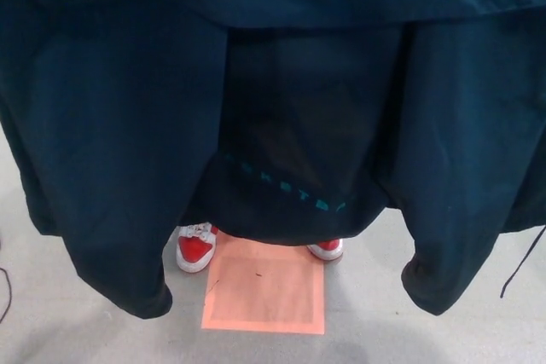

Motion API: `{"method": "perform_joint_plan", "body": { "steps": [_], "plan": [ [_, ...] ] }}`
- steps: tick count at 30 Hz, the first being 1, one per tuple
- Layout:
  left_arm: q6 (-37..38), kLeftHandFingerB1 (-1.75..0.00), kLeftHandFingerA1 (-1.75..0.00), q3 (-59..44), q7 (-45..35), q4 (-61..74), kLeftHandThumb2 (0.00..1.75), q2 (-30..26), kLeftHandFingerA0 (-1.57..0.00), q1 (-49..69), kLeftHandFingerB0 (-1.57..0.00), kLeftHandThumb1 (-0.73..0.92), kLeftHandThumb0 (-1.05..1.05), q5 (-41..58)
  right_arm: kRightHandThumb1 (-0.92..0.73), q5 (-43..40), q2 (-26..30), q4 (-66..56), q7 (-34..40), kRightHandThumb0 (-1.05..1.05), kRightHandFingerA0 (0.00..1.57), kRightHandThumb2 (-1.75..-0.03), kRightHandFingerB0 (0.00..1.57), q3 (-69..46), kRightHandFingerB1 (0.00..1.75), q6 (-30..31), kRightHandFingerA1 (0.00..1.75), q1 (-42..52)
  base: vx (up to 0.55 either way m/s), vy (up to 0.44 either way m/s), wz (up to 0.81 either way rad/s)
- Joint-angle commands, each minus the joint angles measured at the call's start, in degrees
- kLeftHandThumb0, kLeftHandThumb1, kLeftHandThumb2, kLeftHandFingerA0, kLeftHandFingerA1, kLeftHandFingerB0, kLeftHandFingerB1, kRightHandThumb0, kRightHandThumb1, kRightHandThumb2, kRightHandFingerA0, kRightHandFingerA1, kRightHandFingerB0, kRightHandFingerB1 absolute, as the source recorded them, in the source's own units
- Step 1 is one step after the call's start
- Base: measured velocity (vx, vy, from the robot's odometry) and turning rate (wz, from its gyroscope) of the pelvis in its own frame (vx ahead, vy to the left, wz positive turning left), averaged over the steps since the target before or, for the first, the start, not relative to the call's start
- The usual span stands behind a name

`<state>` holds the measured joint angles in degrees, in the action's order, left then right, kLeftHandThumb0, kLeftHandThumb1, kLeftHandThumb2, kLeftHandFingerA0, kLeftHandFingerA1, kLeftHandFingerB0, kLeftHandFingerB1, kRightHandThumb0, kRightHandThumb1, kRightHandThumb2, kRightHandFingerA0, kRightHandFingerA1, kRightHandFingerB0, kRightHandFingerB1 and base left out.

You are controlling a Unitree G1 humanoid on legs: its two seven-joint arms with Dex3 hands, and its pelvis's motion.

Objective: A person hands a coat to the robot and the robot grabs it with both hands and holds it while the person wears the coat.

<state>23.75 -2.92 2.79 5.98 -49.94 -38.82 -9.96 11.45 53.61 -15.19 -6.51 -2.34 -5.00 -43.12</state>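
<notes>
Neither robot hand visible; dark teal coat (111, 125) hanging spread, teal lettering (294, 192) near its hem.

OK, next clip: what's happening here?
A dark blue coat hangs spread across nearly the whole head view, its two sleeves dangling at either side. Beneath its hem show a person's red and white sneakers, at the edge of an orange floor square. Neither robot hand is in view, so the grip cannot be seen.
</notes>
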Motion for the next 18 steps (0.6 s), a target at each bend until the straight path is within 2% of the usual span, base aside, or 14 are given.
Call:
{"method": "perform_joint_plan", "body": {
  "steps": [1, 3, 6, 7, 8, 9, 10, 11, 12, 13, 14, 16, 17, 18],
  "plan": [
    [-10.98, -0.23, -0.17, 10.13, -22.45, -11.48, 0.96, -1.35, -0.03, -14.48, -0.03, 0.53, -0.85, -1.98, -0.58, 1.82, -0.91, 13.76, -23.26, -0.86, 0.01, -0.99, 0.00, 12.66, 0.08, 10.27, 0.27, -16.68, 0.00, 0.000, 0.00],
    [-14.63, -0.22, -0.19, 14.28, -27.73, -13.05, 0.97, -0.87, -0.05, -17.82, -0.05, 0.53, -0.86, -5.08, -0.54, 5.42, -2.32, 17.88, -25.75, -0.83, 0.03, -0.95, 0.01, 16.87, 0.11, 10.35, 0.40, -19.72, 0.00, 0.000, 0.00],
    [-16.24, -0.23, -0.20, 16.70, -29.98, -14.32, 0.96, -0.16, -0.04, -19.06, -0.05, 0.52, -0.85, -6.18, -0.52, 5.56, -3.35, 20.32, -28.57, -0.81, 0.02, -0.93, 0.01, 19.61, 0.12, 11.69, 0.38, -21.37, 0.00, 0.000, 0.00],
    [-16.57, -0.23, -0.19, 16.97, -30.38, -14.43, 0.95, -0.14, -0.01, -18.96, -0.08, 0.52, -0.86, -6.05, -0.50, 4.70, -3.65, 20.44, -29.61, -0.79, 0.01, -0.91, 0.00, 19.92, 0.12, 12.95, 0.31, -21.62, 0.00, 0.000, 0.00],
    [-17.53, -0.22, -0.17, 17.57, -31.46, -14.47, 0.74, -0.18, -0.02, -18.66, -0.07, 0.56, -0.99, -5.65, -0.54, 3.82, -3.84, 20.61, -31.38, -0.87, 0.09, -0.81, 0.04, 20.72, 0.11, 14.20, 0.38, -21.75, 0.00, 0.000, 0.00],
    [-18.64, -0.22, -0.17, 18.23, -32.61, -14.40, 0.74, -0.26, -0.02, -18.47, -0.07, 0.56, -0.99, -5.25, -0.54, 3.80, -3.72, 20.90, -32.63, -0.87, 0.09, -0.81, 0.04, 21.63, 0.11, 14.15, 0.38, -21.74, 0.00, 0.000, 0.00],
    [-18.11, -0.19, -0.14, 18.38, -32.42, -14.39, 0.98, -0.53, 0.00, -18.12, -0.10, 0.54, -0.90, -5.68, -0.65, 3.43, -3.86, 21.12, -33.08, -0.87, 0.26, -0.63, 0.00, 21.85, 0.18, 14.30, 0.34, -21.63, 0.00, 0.000, 0.00],
    [-17.18, -0.19, -0.15, 18.58, -32.10, -14.56, 0.97, -0.89, 0.00, -17.16, -0.10, 0.53, -0.89, -5.71, -0.51, 2.14, -4.17, 21.67, -34.64, -0.82, 0.16, -0.90, 0.00, 22.40, 0.13, 15.27, 0.44, -21.42, 0.00, 0.000, 0.00],
    [-17.16, -0.19, -0.15, 18.62, -32.11, -14.66, 0.97, -0.90, 0.00, -17.03, -0.10, 0.53, -0.89, -5.42, -0.51, 1.80, -4.22, 21.83, -35.06, -0.82, 0.16, -0.90, 0.00, 22.55, 0.13, 15.60, 0.44, -21.47, 0.00, 0.000, 0.00],
    [-18.10, -0.20, -0.17, 19.09, -33.62, -14.04, 0.96, -1.75, -0.05, -16.52, -0.05, 0.53, -0.87, -5.51, -0.54, 1.26, -4.51, 22.08, -36.34, -0.93, 0.31, -0.87, 0.06, 23.11, 0.16, 16.81, 0.44, -21.58, 0.00, 0.000, 0.00],
    [-19.18, -0.20, -0.15, 19.62, -35.11, -13.51, 0.97, -2.40, -0.04, -16.45, -0.04, 0.53, -0.87, -5.78, -0.59, 1.24, -4.02, 22.02, -38.98, -0.94, 0.20, -0.93, 0.03, 24.38, 0.07, 17.32, 0.43, -21.65, 0.00, 0.000, 0.00],
    [-19.52, -0.20, -0.15, 19.89, -35.68, -13.54, 0.97, -2.52, -0.04, -16.74, -0.04, 0.53, -0.87, -5.91, -0.59, 1.27, -3.78, 22.09, -39.97, -0.94, 0.20, -0.93, 0.03, 24.96, 0.07, 17.44, 0.43, -21.79, 0.00, 0.000, 0.00],
    [-20.71, -0.20, -0.12, 20.73, -37.74, -13.00, 0.98, -3.02, -0.04, -17.20, -0.04, 0.54, -0.88, -6.49, -0.68, 0.92, -3.31, 22.45, -42.51, -0.88, 0.06, -0.61, 0.02, 26.04, 0.24, 16.91, 0.27, -21.68, 0.00, 0.000, 0.00],
    [-21.12, -0.20, -0.12, 21.02, -38.39, -12.93, 0.98, -3.08, -0.04, -17.42, -0.04, 0.54, -0.88, -6.74, -0.53, 0.34, -3.26, 22.46, -43.41, -0.84, 0.07, -0.94, 0.09, 26.30, 0.18, 17.03, 0.25, -21.56, 0.00, 0.000, 0.00]
  ]
}}
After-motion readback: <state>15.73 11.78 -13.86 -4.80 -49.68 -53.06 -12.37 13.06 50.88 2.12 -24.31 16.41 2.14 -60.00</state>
